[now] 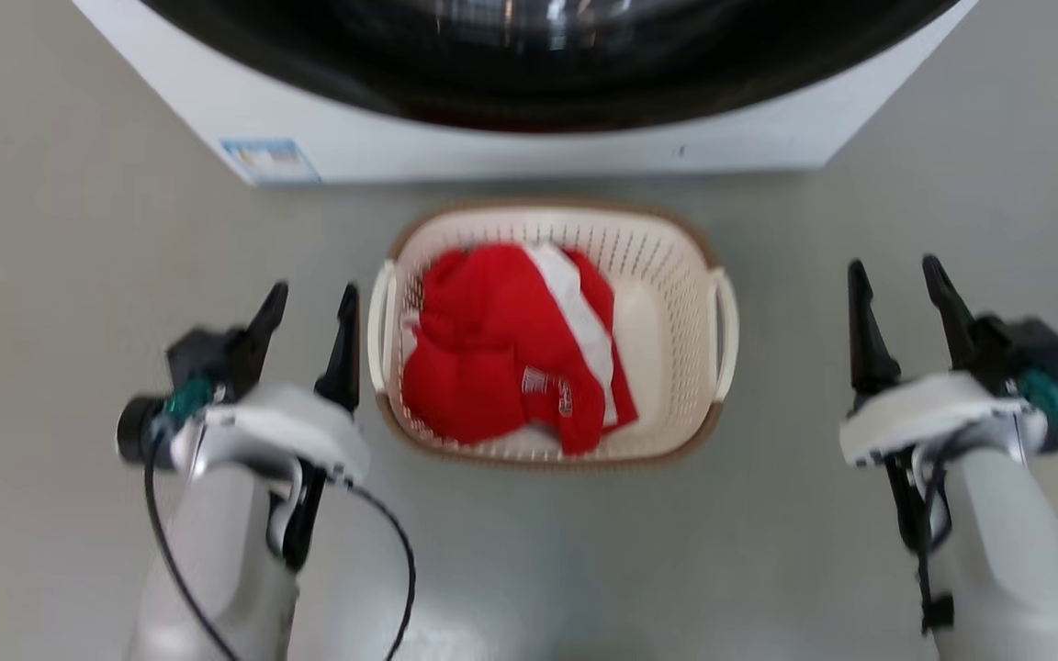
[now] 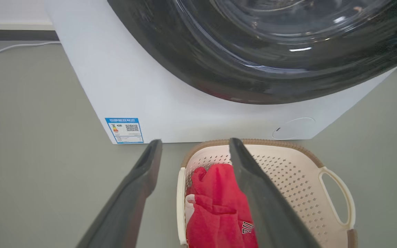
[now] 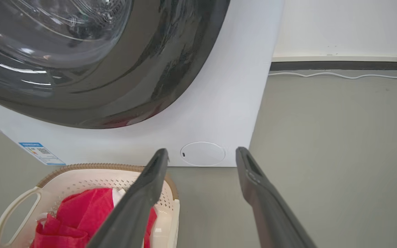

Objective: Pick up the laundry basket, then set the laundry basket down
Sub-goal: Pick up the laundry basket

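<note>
- Two grippers are seen in the head view, the left gripper [image 1: 314,294] at the lower left and the right gripper [image 1: 894,266] at the lower right. Each has its fingers spread apart, and nothing is held between them.
- The laundry basket [image 1: 667,275] is set upright on the grey floor [image 1: 79,275] at the frame's centre, just below the washing machine [image 1: 511,151], with its mouth turned toward the camera. Its long axis is laid left to right across the frame, with one of the handles [image 1: 726,330] at each end. A red garment [image 1: 492,349] is heaped inside.
- The left gripper is placed just beside the basket's left end. The right gripper is seen well apart from the right end.
- In the left wrist view, the left gripper [image 2: 195,142] is parted and empty. The laundry basket [image 2: 288,172] is found at the lower right, partly hidden by one finger, below the washing machine [image 2: 150,96] and its blue label [image 2: 124,130].
- In the right wrist view, the right gripper [image 3: 202,151] is likewise spread and empty. The laundry basket [image 3: 81,175] is found at the lower left, its rim crossed by one finger. A white cable [image 3: 339,75] is laid along the wall at the upper right.
</note>
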Available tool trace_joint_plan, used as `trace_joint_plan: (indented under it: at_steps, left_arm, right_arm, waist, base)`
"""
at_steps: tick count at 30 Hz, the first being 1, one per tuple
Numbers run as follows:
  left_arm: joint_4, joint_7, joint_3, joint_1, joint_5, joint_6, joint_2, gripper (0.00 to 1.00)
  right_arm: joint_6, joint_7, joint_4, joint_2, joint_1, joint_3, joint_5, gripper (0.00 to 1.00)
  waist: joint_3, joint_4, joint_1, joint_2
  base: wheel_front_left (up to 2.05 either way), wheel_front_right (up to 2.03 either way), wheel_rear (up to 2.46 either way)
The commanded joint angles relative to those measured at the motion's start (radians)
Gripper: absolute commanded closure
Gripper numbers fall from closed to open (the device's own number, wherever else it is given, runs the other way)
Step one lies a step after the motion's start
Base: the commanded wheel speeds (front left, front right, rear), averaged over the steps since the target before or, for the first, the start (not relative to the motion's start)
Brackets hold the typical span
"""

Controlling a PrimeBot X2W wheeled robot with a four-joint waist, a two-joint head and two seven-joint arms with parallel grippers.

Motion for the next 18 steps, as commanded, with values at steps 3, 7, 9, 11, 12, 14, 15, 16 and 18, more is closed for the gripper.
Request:
trace_joint_plan:
  at_steps: [3, 7, 9, 11, 12, 14, 15, 16, 18]
  left_arm:
    - [0.079, -0.005, 0.004, -0.107, -0.002, -0.01, 0.03, 0.0]
    - [0.189, -0.005, -0.047, -0.205, 0.01, -0.013, 0.036, 0.0]
    - [0.243, -0.005, -0.069, -0.249, 0.013, -0.013, 0.037, 0.0]
    - [0.3, -0.005, -0.089, -0.307, 0.009, -0.014, 0.035, 0.0]
    - [0.314, -0.005, -0.096, -0.323, 0.007, -0.014, 0.034, 0.0]
    - [0.342, -0.005, -0.116, -0.35, 0.01, -0.014, 0.033, 0.0]
    - [0.359, -0.005, -0.123, -0.361, 0.011, -0.014, 0.033, 0.0]
    - [0.373, -0.005, -0.128, -0.371, 0.01, -0.014, 0.032, 0.0]
    - [0.398, -0.005, -0.137, -0.387, 0.011, -0.014, 0.032, 0.0]
  right_arm:
    - [0.007, -0.014, 0.077, 0.001, -0.092, 0.033, -0.007, 0.0]
    - [0.007, -0.014, 0.177, 0.001, -0.171, 0.052, 0.015, 0.0]
    - [0.007, -0.014, 0.22, 0.001, -0.199, 0.059, -0.009, 0.0]
    - [0.007, -0.014, 0.278, 0.001, -0.233, 0.06, -0.018, 0.0]
    - [0.007, -0.014, 0.298, 0.001, -0.244, 0.059, -0.007, 0.0]
    - [0.007, -0.014, 0.339, 0.001, -0.265, 0.063, 0.002, 0.0]
    - [0.007, -0.014, 0.353, 0.001, -0.275, 0.065, -0.007, 0.0]
    - [0.007, -0.014, 0.366, 0.001, -0.282, 0.064, -0.005, 0.0]
    - [0.007, -0.014, 0.391, 0.001, -0.294, 0.067, -0.004, 0.0]
  waist:
    - [0.15, 0.019, 0.0, 0.0]
    - [0.216, 0.027, 0.0, 0.0]
    - [0.241, 0.032, 0.0, 0.0]
    - [0.269, 0.041, 0.0, 0.0]
    - [0.278, 0.044, 0.0, 0.0]
    - [0.295, 0.05, 0.0, 0.0]
    - [0.302, 0.052, 0.0, 0.0]
    - [0.305, 0.055, 0.0, 0.0]
    - [0.312, 0.059, 0.0, 0.0]
  base:
    - [0.0, 0.0, 0.0]
    - [0.0, 0.0, 0.0]
    - [0.0, 0.0, 0.0]
    - [0.0, 0.0, 0.0]
    - [0.0, 0.0, 0.0]
    - [0.0, 0.0, 0.0]
    - [0.0, 0.0, 0.0]
    - [0.0, 0.0, 0.0]
    - [0.0, 0.0, 0.0]
